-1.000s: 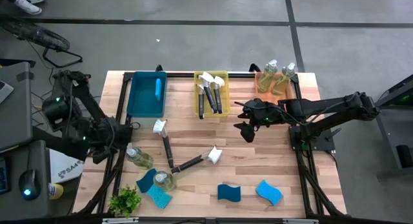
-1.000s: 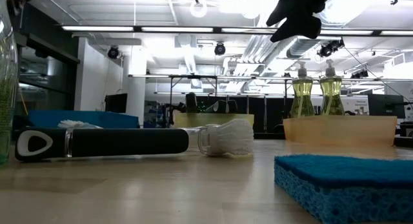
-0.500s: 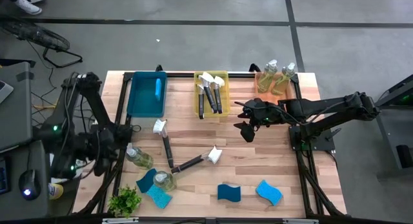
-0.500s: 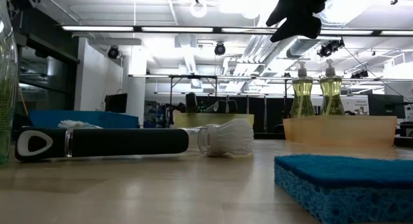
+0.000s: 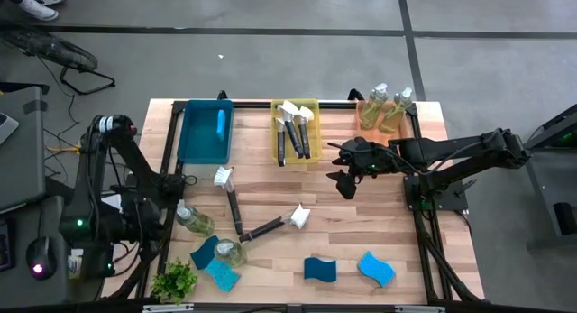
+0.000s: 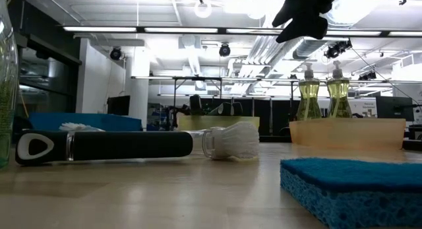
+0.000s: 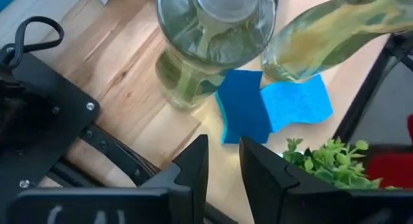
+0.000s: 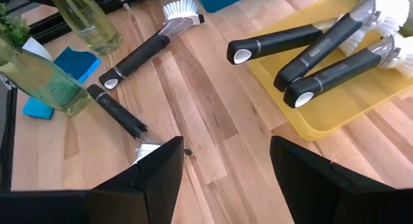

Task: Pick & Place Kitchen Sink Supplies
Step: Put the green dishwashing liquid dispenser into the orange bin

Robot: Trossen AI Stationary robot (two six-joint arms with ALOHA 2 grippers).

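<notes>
Sorting partly done — three brushes in yellow bin (image 5: pixel 296 108), two bottles in orange bin (image 5: pixel 386 124), one sponge in blue bin (image 5: pixel 204 133). Left on table (image 5: pixel 361 232) — two brushes, two bottles, four sponges. Right gripper (image 5: pixel 341 172) open, empty; left gripper (image 7: pixel 222 161) narrowly parted, empty.

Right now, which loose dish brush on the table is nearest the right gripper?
The brush whose white head points toward the right gripper; the other brush lies farther left.
</notes>
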